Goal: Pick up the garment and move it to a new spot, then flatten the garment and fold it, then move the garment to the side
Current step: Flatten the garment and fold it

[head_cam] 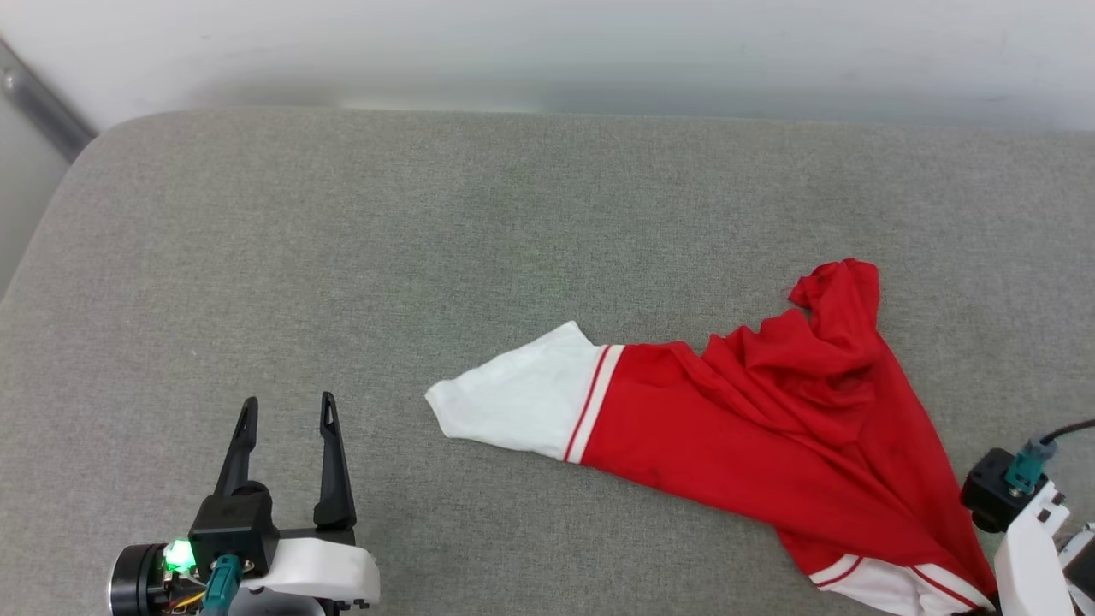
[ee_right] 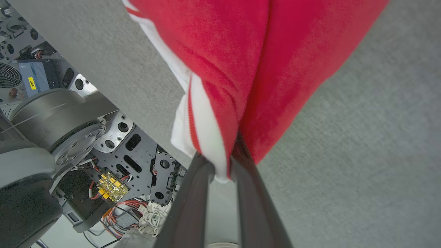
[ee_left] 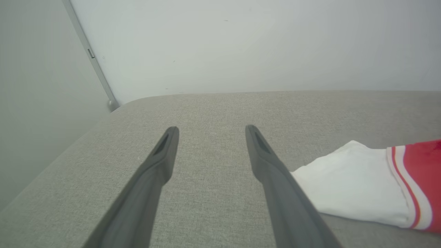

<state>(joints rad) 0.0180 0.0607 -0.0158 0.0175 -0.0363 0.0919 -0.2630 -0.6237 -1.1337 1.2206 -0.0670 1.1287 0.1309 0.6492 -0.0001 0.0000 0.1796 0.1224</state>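
Right fingers (ee_right: 255,206) pinch garment (head_cam: 753,419) on grey cushion (head_cam: 342,257)

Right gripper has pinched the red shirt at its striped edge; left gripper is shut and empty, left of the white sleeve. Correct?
Not quite: the left gripper is open, jaws spread apart with nothing between them, as the left wrist view shows. The rest stands: it sits left of the white sleeve, and the right gripper is pinched on the garment at its striped edge.
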